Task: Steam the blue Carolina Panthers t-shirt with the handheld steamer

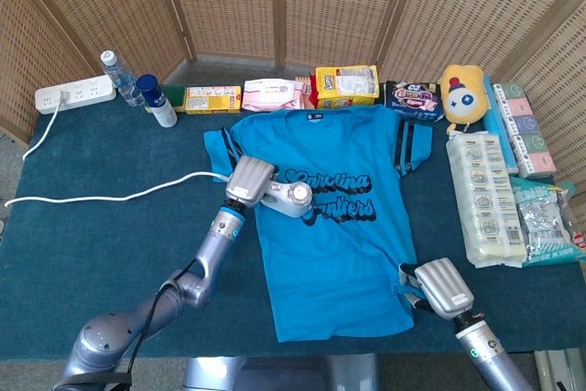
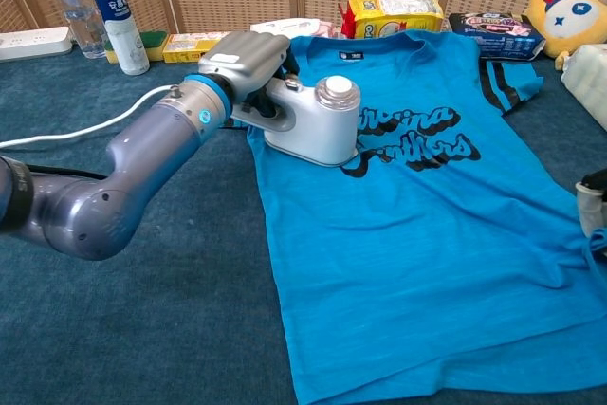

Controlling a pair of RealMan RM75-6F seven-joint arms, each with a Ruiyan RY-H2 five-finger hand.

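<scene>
The blue Carolina Panthers t-shirt (image 1: 343, 235) (image 2: 427, 225) lies flat on the dark table, collar toward the far side. My left hand (image 1: 249, 180) (image 2: 242, 65) grips the handle of the white handheld steamer (image 1: 288, 199) (image 2: 318, 125), whose head rests on the shirt's chest at the left end of the black lettering. Its white cord (image 1: 110, 197) runs left across the table. My right hand (image 1: 442, 287) (image 2: 593, 201) holds the shirt's lower right hem; in the chest view only its edge shows.
Along the far edge stand a water bottle (image 1: 117, 77), a blue-capped bottle (image 1: 156, 100), a power strip (image 1: 75, 94), snack packs (image 1: 346, 86) and a yellow plush toy (image 1: 462, 93). Packaged goods (image 1: 485, 197) are stacked at the right.
</scene>
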